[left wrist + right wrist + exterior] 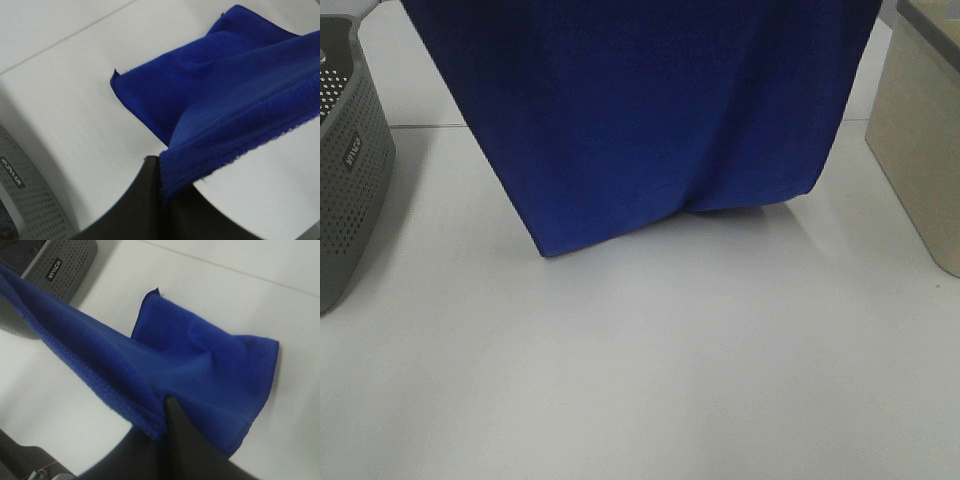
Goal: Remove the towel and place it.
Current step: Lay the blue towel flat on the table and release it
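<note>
1. The towel (650, 120) is a big royal-blue sheet hanging in the middle of the scene. It is stretched wide between the two arms, and its upper edge runs out of the top of the high view.
2. Its lower end has reached the white desk (640, 390). One bottom corner points out flat on the surface on the left. The other side is bunched into a soft fold where it meets the desk.
3. The left fingers (140, 200) are clenched on the towel's stitched hem. In the left wrist view the blue edge disappears straight into the dark fingers, and the cloth slopes from there to the desk.
4. The right fingers (185, 440) are clamped on the hem too, at the other end of that upper edge. The plush cloth (200, 355) falls away from them and spreads out on the desk beyond.
5. A grey basket (350, 170) with perforated walls and a small white-lettered label stands at the left edge of the desk. It is beside the towel but not touching it, and the towel is entirely outside it.
6. A beige bin (920, 140) stands at the right edge of the desk, also apart from the cloth.
7. The towel hangs between the basket and the bin, with a thin shadow under its lower edge.
</note>
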`<state>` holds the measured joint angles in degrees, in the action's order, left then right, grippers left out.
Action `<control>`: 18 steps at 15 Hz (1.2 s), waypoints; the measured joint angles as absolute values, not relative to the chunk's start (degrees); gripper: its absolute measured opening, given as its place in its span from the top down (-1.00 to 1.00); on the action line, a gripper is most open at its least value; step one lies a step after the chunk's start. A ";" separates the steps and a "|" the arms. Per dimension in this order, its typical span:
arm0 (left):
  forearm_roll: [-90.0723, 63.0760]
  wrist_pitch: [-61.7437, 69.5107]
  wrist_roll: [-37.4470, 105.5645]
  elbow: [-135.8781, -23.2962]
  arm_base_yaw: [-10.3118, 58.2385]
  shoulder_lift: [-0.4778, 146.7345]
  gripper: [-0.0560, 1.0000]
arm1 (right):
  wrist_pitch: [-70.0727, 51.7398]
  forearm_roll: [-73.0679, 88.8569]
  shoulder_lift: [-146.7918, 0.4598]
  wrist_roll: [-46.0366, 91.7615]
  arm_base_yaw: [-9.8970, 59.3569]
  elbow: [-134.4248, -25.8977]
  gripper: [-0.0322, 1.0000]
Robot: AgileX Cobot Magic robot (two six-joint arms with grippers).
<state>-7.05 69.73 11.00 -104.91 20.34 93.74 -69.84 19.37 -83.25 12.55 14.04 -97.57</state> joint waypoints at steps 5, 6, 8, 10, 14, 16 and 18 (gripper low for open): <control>-9.97 69.56 10.94 -90.81 20.57 90.07 0.89 | -69.67 20.57 -76.72 9.91 14.15 -80.33 0.91; -10.49 69.50 10.54 -87.95 20.63 88.75 0.89 | -69.56 21.14 -75.40 9.45 14.15 -76.49 0.91; -11.86 69.39 9.28 -79.13 20.68 84.11 0.89 | -69.39 24.41 -72.36 8.14 14.38 -67.04 0.91; -14.04 69.33 8.65 -72.82 20.68 80.10 0.89 | -69.27 26.36 -69.44 7.16 14.38 -61.59 0.91; -19.54 69.39 8.37 -67.67 20.68 69.10 0.89 | -69.27 26.47 -63.43 6.65 14.44 -55.18 0.91; -20.57 69.27 8.25 -66.69 20.68 64.46 0.89 | -69.27 26.30 -61.13 6.65 14.50 -55.06 0.91; -22.75 69.10 8.19 -61.59 20.68 63.37 0.89 | -69.33 24.98 -60.33 6.65 14.50 -54.95 0.91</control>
